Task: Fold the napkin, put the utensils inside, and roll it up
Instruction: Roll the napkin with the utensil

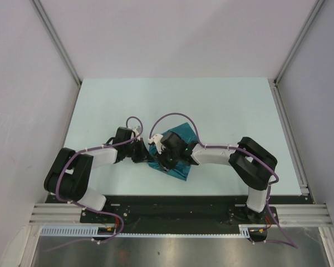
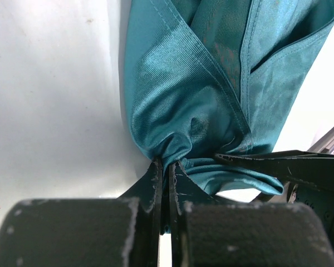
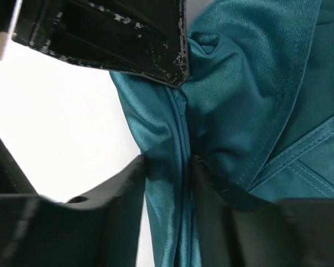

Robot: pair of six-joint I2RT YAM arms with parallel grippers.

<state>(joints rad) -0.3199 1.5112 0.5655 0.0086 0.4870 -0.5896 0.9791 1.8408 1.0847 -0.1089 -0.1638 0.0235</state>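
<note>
The teal napkin (image 1: pixel 180 135) lies bunched in the middle of the table, between both arms. My left gripper (image 2: pixel 168 164) is shut on a puckered edge of the napkin (image 2: pixel 189 100), with cloth pinched in the thin slit between its jaws. My right gripper (image 3: pixel 168 161) has a long fold of the napkin (image 3: pixel 250 83) filling the gap between its fingers, and both pads are closing on it. The two grippers (image 1: pixel 147 154) (image 1: pixel 165 157) meet tip to tip at the cloth's left edge. The utensils are out of view.
The pale table (image 1: pixel 211 105) is walled at the left, back and right. An aluminium rail (image 1: pixel 289 139) runs along its right edge. The black base plate (image 1: pixel 172 206) with both arm mounts borders the near edge.
</note>
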